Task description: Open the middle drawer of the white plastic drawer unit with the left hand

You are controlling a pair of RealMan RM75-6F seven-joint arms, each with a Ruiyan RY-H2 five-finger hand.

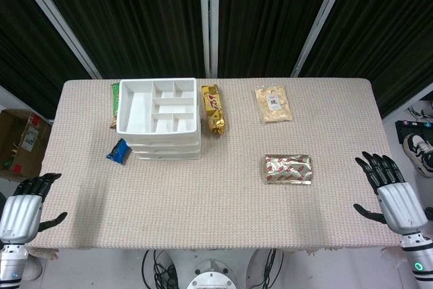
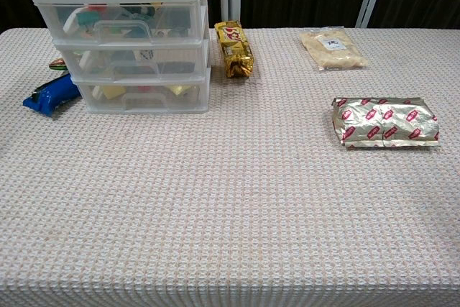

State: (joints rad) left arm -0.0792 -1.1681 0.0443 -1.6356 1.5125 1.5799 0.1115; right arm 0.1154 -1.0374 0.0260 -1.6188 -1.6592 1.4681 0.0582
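Note:
The white plastic drawer unit [image 1: 160, 118] stands at the back left of the table, its top tray split into compartments. In the chest view its three clear drawers [image 2: 122, 23] face me, and the middle drawer [image 2: 136, 59] is closed flush with the others. My left hand [image 1: 24, 204] hovers off the table's front left corner, fingers apart and empty, far from the unit. Near the front right edge, my right hand [image 1: 389, 187] is also spread and empty. Neither hand shows in the chest view.
A blue packet [image 1: 118, 151] lies left of the unit and a green one [image 1: 114, 103] behind it. A gold bar [image 1: 214, 109] lies right of the unit. A beige pouch [image 1: 274, 104] and a silver-red packet [image 1: 288, 169] lie on the right half.

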